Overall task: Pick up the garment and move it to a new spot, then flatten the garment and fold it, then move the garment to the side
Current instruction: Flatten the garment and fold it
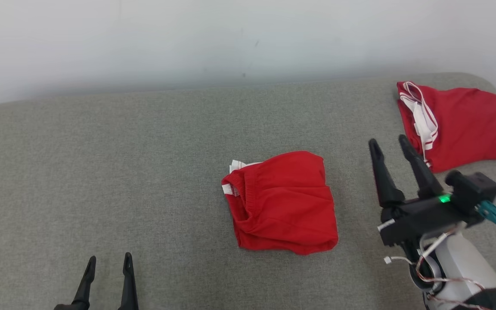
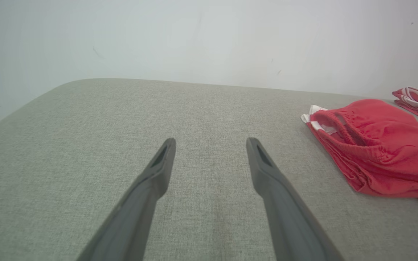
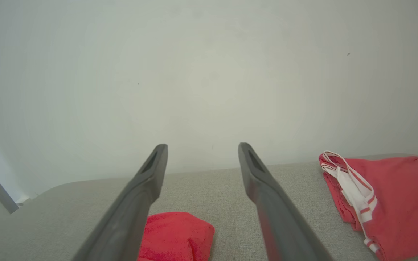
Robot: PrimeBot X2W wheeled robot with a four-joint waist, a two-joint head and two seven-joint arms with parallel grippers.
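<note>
Since my right claw [image 1: 388,141] stands with its two fingers spread wide and nothing between them, raised above the grey upholstered surface [image 1: 101,150] just to the right of the folded red shorts [image 1: 284,202], I judge the fold done and the move to the side not yet made. My left claw [image 1: 109,257] is likewise spread and empty, low at the near left, well apart from the shorts.

The shorts lie in the middle of the surface as a compact, puffy packet, with the elastic waistband and a white label at the far-left corner. That puffiness is my first worry. If I pinch only the top layer, the lower layers will likely hang free and the fold will open as I lift. Gripping from one side alone could let the opposite side droop. Dragging instead of lifting may roll the bottom layer on the coarse fabric.

My right wrist view looks mostly at the wall [image 1: 230,38], with the shorts low at its bottom edge, so I could misjudge the descent. Farther right lies a second red garment with white striped trim [image 1: 463,120], near the surface's corner. Set down too close, the shorts could overlap it or slide off the edge.
</note>
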